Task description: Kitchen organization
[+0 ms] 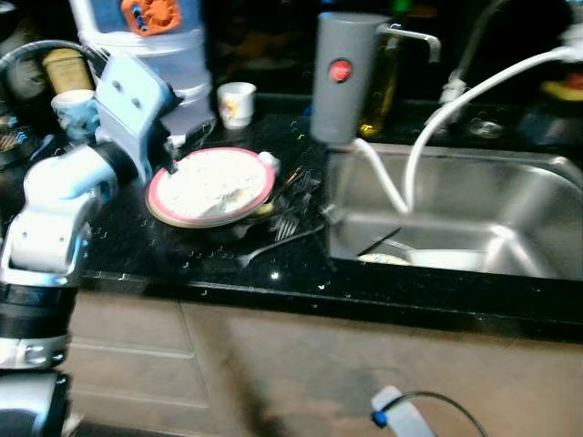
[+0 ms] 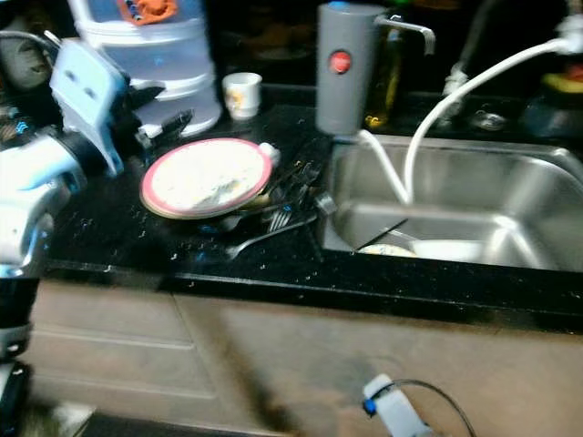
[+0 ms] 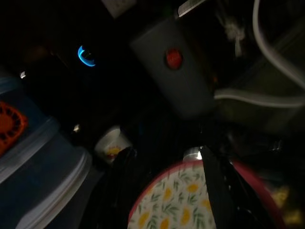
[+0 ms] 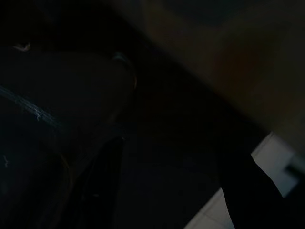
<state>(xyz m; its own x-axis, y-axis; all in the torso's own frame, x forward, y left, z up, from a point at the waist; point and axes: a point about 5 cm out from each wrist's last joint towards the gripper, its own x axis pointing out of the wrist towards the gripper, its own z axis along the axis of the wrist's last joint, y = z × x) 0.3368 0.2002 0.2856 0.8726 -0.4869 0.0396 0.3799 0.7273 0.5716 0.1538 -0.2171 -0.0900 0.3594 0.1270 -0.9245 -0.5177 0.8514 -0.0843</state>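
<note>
A pink-rimmed plate [image 1: 211, 185] with a yellow flower pattern lies on the black counter [image 1: 118, 246], left of the steel sink [image 1: 537, 196]. My left gripper [image 1: 178, 150] is at the plate's far left edge. In the left wrist view the left gripper [image 3: 167, 186] is open, one finger [image 3: 213, 191] over the plate [image 3: 176, 205] and the other beside its rim. Forks and other cutlery [image 1: 287, 223] lie jumbled between plate and sink. The right gripper [image 4: 167, 191] hangs in the dark, fingers apart with nothing between them.
Behind the plate stand a big water jug [image 1: 155, 45], a small white cup [image 1: 237, 103], a grey dispenser [image 1: 342, 77] and an oil bottle [image 1: 383, 86]. White hoses [image 1: 428, 127] run into the sink, where a dish [image 1: 387, 259] lies. Cabinet fronts [image 1: 137, 355] are below the counter.
</note>
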